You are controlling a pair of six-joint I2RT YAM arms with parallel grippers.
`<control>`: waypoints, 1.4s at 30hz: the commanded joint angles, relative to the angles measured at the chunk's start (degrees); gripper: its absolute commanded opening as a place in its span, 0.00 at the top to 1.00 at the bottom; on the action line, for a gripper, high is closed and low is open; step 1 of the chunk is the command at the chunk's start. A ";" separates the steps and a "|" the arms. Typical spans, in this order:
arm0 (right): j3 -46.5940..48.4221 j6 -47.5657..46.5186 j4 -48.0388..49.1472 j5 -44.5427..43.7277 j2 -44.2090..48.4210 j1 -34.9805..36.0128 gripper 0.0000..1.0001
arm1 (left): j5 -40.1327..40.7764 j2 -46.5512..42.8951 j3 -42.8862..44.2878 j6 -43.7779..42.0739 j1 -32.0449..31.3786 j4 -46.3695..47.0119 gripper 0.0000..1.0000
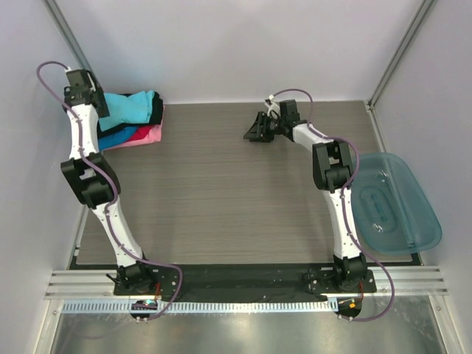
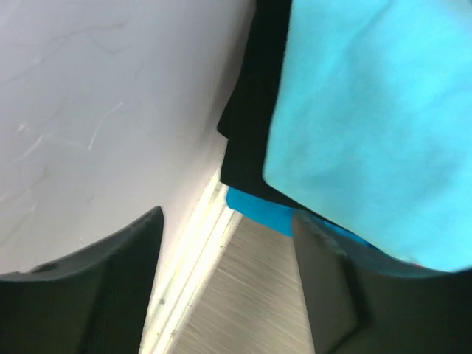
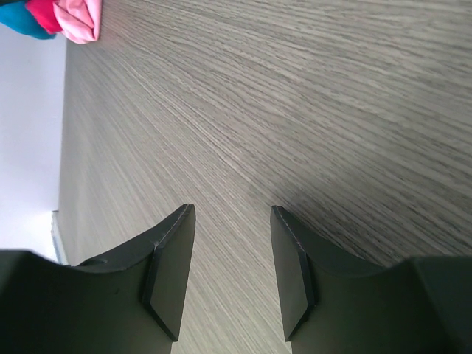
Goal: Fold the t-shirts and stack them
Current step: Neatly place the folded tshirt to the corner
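The t-shirts lie folded in a stack at the table's back left corner: turquoise (image 1: 131, 108) on top, then black (image 1: 157, 108), blue (image 1: 116, 139) and pink-red (image 1: 145, 135). My left gripper (image 1: 100, 108) is open and empty at the stack's left edge, beside the wall. In the left wrist view the open gripper (image 2: 227, 215) shows the turquoise shirt (image 2: 383, 125) over the black one (image 2: 251, 125) and the blue one (image 2: 258, 210). My right gripper (image 1: 255, 131) is open and empty over bare table at the back middle (image 3: 231, 210). The pink shirt (image 3: 77, 18) shows far off.
A translucent teal plastic tub (image 1: 391, 203) lies at the right edge of the table. White walls close the back and left sides. A white rail (image 2: 195, 251) runs along the table's left edge.
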State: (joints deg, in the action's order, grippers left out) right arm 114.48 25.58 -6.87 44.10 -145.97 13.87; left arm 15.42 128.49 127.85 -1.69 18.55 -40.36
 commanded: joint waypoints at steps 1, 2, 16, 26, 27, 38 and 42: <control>0.48 -5.54 -7.10 -7.62 0.07 0.81 0.48 | -4.24 -2.81 0.72 1.42 0.17 -3.75 0.27; 0.49 -6.24 -7.45 -7.62 0.60 0.81 0.48 | -5.48 -3.06 0.56 4.04 0.35 -4.46 0.24; -3.82 -15.48 -16.15 -10.61 8.77 0.55 0.48 | -21.21 -2.89 -1.91 30.28 -3.06 2.91 0.36; 0.65 -27.44 -27.03 -25.08 11.59 2.83 0.32 | -5.85 -5.78 -5.50 3.64 -9.91 5.99 0.33; 2.31 -26.21 -27.83 -35.90 11.76 3.27 0.29 | -4.45 -6.49 -7.34 1.97 -11.32 6.43 0.31; 14.28 -26.37 -42.87 -64.31 7.89 4.76 0.20 | -6.34 -8.25 -9.99 -1.49 -25.40 7.67 0.23; 14.46 -28.48 -43.66 -65.71 7.72 6.96 0.15 | -10.23 -7.46 -9.55 1.41 -24.70 4.85 0.24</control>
State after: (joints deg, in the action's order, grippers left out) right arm 127.09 -0.62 -47.20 -16.97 -137.93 18.39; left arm 8.45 123.24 116.66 -3.49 -9.63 -34.44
